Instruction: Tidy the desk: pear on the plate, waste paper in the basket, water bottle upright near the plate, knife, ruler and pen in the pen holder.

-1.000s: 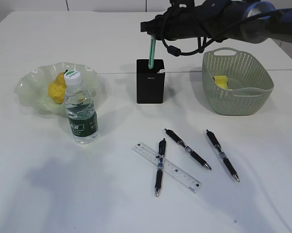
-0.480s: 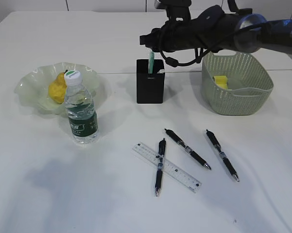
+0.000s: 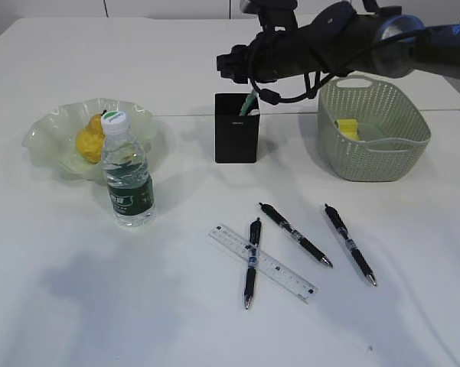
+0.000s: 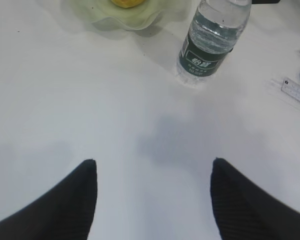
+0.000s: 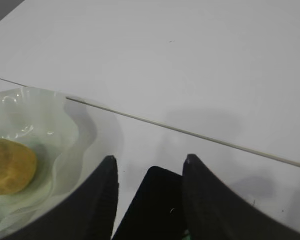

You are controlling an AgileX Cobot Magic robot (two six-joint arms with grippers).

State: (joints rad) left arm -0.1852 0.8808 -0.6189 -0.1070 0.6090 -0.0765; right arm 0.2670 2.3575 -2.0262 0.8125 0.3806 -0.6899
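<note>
- Pen holder [image 3: 236,138]: stands upright toward the far edge of the desk [image 3: 76,306], near the middle; a green-handled item, judged the knife [image 3: 248,105], leans inside it, only its top showing.
- Right gripper [image 5: 149,175]: hovers directly above the pen holder, jaws parted, nothing between them. The arm reaches in from the far right corner, held roughly level, wrist toward the left edge.
- Left gripper [image 4: 153,170]: jaws wide apart over bare desk at the near edge, empty. The water bottle [image 3: 127,172] stands upright just beside the plate [image 3: 53,126], which holds the pear [image 3: 90,139].
- Waste paper [image 3: 347,128]: lies in the basket [image 3: 375,153] at the far right.
- Outstanding items: ruler [image 3: 263,264] and three pens, lying flat toward the near edge. One pen [image 3: 251,261] lies across the ruler; a second pen [image 3: 295,235] and a third pen [image 3: 350,244] lie apart to its right.
- Handling judgement, pens: light, stiff, smooth-barrelled, liable to roll; best pinched across the barrel at mid-length.
- Handling judgement, ruler: thin, flat, slippery, hard to lift off the desk; the crossing pen should go first, then grip the ruler by its long edges.
</note>
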